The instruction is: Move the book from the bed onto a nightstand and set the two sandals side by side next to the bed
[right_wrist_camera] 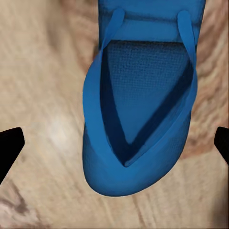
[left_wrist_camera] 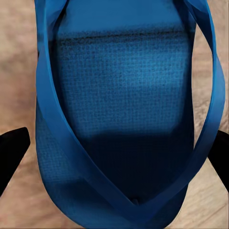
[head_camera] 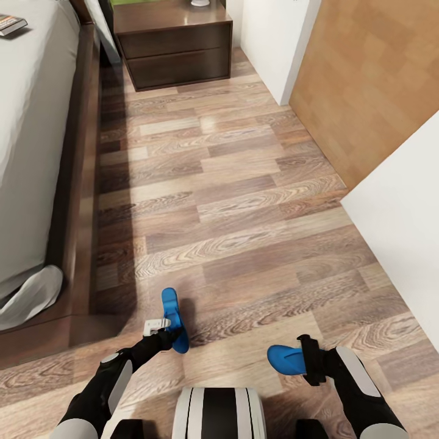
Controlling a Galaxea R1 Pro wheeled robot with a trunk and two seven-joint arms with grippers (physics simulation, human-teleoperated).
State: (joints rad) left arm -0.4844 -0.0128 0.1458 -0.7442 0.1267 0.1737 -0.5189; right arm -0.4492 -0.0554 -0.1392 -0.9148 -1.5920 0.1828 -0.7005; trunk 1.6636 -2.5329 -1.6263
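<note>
Two bright blue sandals are in front of me, one held low over the wood floor, the other lying on it. My left gripper (head_camera: 166, 332) is shut on one sandal (head_camera: 172, 317), which stands on edge with its toe pointing back towards me; in the left wrist view its sole (left_wrist_camera: 124, 105) and straps lie between the dark fingertips (left_wrist_camera: 12, 152). My right gripper (head_camera: 308, 360) is open around the other sandal (head_camera: 285, 360), seen strap side up (right_wrist_camera: 138, 109) in the right wrist view. The bed (head_camera: 36, 152) runs along the left, with the book (head_camera: 11, 24) on its mattress at the far end. A nightstand (head_camera: 174, 46) stands at the bed's head.
Bare plank floor (head_camera: 231, 201) stretches between the bed frame and a white wall (head_camera: 402, 219) on the right. A tan wood-panelled wall (head_camera: 372, 79) lies further back on the right. A small white object (head_camera: 199, 3) sits on the nightstand.
</note>
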